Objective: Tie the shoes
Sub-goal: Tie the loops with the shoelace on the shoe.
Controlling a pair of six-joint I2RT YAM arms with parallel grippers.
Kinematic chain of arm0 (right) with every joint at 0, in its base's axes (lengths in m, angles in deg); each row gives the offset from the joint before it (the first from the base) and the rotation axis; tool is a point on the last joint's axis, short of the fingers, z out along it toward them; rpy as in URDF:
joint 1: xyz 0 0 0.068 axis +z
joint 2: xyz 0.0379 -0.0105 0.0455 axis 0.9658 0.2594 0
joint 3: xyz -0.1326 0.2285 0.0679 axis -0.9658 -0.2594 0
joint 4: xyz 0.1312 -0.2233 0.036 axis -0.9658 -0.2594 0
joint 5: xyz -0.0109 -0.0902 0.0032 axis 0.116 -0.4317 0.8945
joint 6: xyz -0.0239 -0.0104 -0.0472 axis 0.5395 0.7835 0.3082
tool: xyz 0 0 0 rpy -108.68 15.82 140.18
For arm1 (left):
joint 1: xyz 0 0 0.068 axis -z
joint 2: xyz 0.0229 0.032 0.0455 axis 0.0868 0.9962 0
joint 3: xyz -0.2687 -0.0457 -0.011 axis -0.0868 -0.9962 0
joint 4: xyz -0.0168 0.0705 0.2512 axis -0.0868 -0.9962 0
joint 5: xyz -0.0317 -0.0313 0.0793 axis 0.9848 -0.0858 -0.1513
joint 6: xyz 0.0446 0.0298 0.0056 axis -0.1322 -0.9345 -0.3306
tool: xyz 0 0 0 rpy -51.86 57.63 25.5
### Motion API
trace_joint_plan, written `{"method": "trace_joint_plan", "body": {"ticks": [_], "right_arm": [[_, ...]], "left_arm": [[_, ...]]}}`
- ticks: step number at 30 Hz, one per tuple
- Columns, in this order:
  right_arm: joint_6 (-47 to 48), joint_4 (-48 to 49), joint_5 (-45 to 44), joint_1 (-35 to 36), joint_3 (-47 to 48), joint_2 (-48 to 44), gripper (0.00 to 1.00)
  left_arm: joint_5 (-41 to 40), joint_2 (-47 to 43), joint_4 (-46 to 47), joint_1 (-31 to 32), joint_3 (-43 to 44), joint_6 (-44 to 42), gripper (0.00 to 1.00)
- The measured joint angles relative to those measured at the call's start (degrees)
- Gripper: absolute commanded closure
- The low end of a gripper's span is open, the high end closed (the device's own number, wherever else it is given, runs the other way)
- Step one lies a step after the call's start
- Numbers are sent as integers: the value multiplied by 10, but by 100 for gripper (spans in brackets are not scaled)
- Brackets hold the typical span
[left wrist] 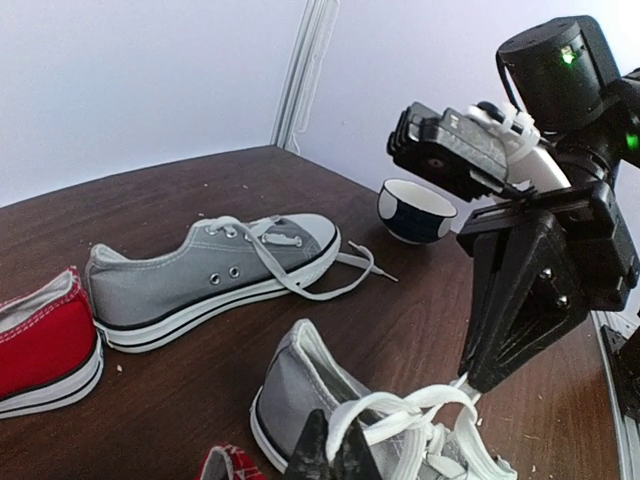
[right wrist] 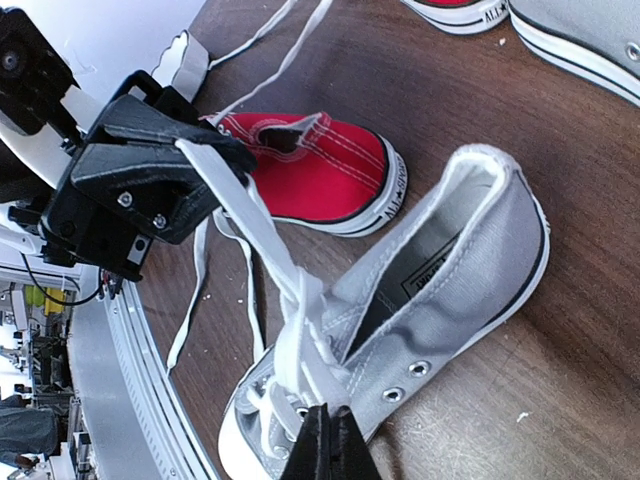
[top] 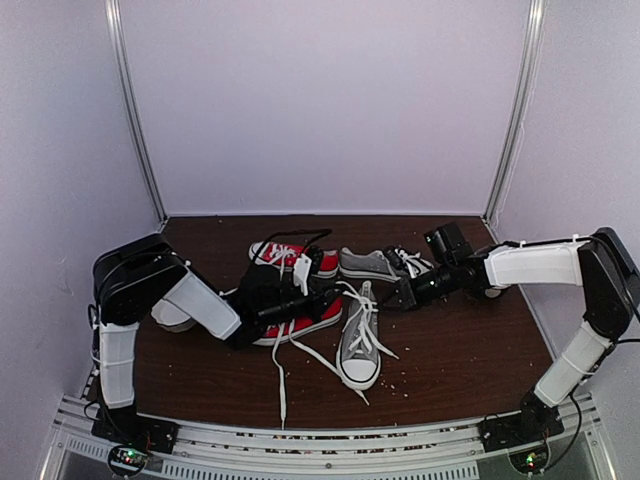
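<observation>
so the near grey shoe (top: pixel 360 352) lies toe-near between the 2 hands, left hand (top: pixel 318 298) and right hand (top: pixel 398 297) equally close, each pinching its laces (right wrist: pixel 285 300)

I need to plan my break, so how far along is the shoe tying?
Done: nothing shows a finished bow. In hand: the left claw and right claw are shut on white laces of the near grey shoe. Remaining: knotting that shoe, then the far grey shoe, whose lace ends trail loose on the table.
</observation>
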Motion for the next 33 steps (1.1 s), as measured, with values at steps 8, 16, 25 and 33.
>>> {"method": "trace_joint_plan", "body": {"ticks": [8,16,25,33], "right_arm": [[12,-36,-32,0,-12,-8,100],[14,-49,-59,-1,-28,-17,100],[14,-54,-73,-4,-45,-17,100],[14,-54,-81,-8,-61,-26,100]], "left_arm": [[-29,-37,-88,0,-3,22,100],[-27,-52,-220,0,32,30,100],[-38,-55,-311,-1,42,32,100],[-41,-65,-324,-4,42,32,100]]}}
